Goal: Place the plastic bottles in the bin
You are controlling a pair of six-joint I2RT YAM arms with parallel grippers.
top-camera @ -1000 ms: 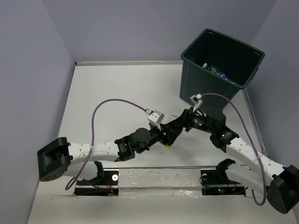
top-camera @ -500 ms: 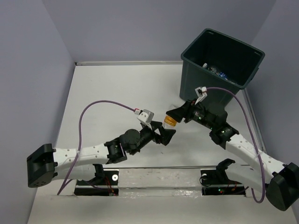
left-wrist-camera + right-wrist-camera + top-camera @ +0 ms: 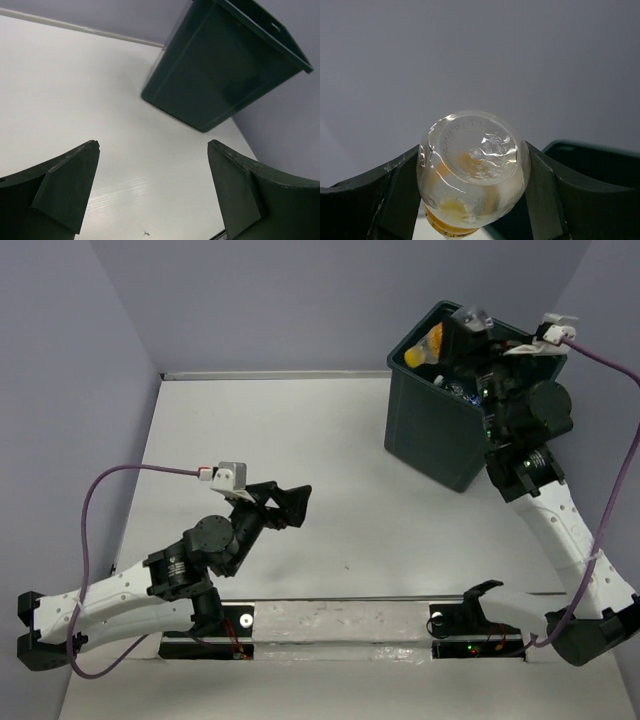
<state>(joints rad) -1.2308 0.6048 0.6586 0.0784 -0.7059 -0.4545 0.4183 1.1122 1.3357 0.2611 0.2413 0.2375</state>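
Note:
A clear plastic bottle (image 3: 475, 165) with an orange cap end is clamped between the fingers of my right gripper (image 3: 472, 146), its base toward the wrist camera. From above, this bottle (image 3: 430, 342) and the right gripper (image 3: 440, 338) hang over the near-left rim of the dark green bin (image 3: 430, 430) at the back right. Other bottles (image 3: 462, 392) lie inside the bin. My left gripper (image 3: 303, 505) hovers open over the table's middle-left, nothing between its fingers. In the left wrist view the left gripper (image 3: 152, 143) faces the bin (image 3: 220, 70) across bare table.
Grey walls close in the table on the left, back and right. The right arm's purple cable (image 3: 610, 370) arcs beside the bin. A metal strip with two black brackets (image 3: 470, 605) runs along the near edge.
The left gripper opened, let go of the bottle and drew back to the left. The right arm took the bottle and lifted it from mid-table to above the bin.

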